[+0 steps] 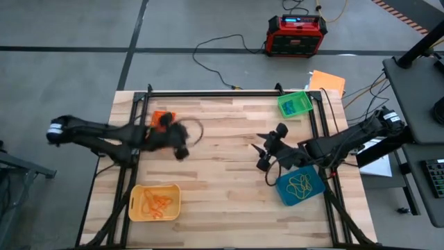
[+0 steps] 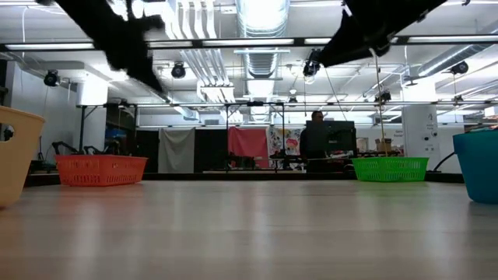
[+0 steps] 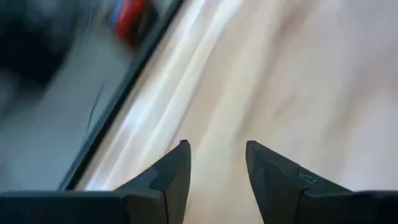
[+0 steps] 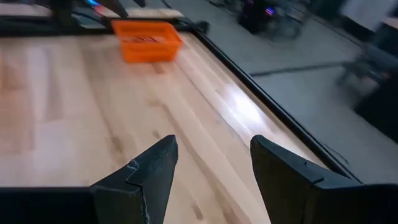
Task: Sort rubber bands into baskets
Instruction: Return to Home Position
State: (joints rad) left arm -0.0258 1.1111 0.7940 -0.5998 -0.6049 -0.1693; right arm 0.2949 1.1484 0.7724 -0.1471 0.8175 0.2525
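My left gripper is open with nothing between its fingers, blurred above the table's left part, next to the orange basket. My right gripper is open and holds nothing, above the table's right middle. The blue basket at the near right holds yellow rubber bands. Orange rubber bands lie in the yellow basket at the near left. The green basket stands at the far right corner. The right wrist view shows the orange basket far across the table.
The bare wooden tabletop lies between the baskets, inside a black frame. A red-black box with cables stands on the floor beyond the far edge. A person sits far back in the room.
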